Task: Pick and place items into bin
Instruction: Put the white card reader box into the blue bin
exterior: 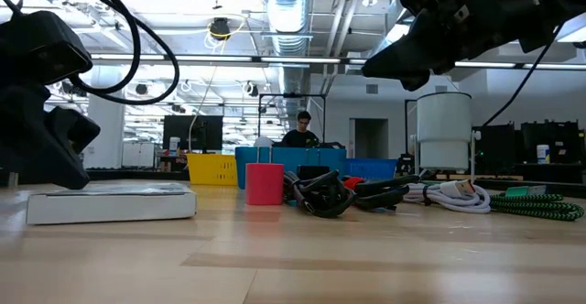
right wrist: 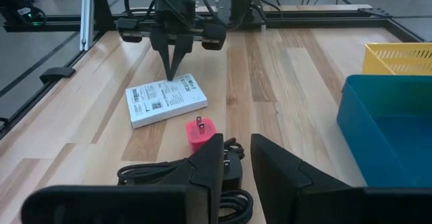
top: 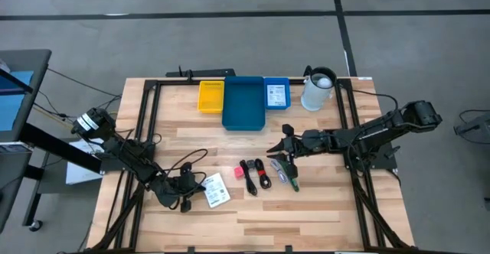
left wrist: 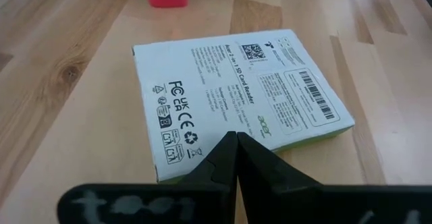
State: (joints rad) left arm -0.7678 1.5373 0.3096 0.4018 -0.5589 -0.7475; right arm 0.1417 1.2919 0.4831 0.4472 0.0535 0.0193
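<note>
Grey floor w/ dark seam lines around wooden table. Desk edge at far left of high view. Low view: open ceiling w/ ducts, strip lights, monitor in bkgd, seated person behind table, doorway beyond.

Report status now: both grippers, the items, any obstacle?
Left gripper shut, over white packet. Right gripper slightly open, empty, above black cables. Large teal bin empty. No obstacle seen.
</note>
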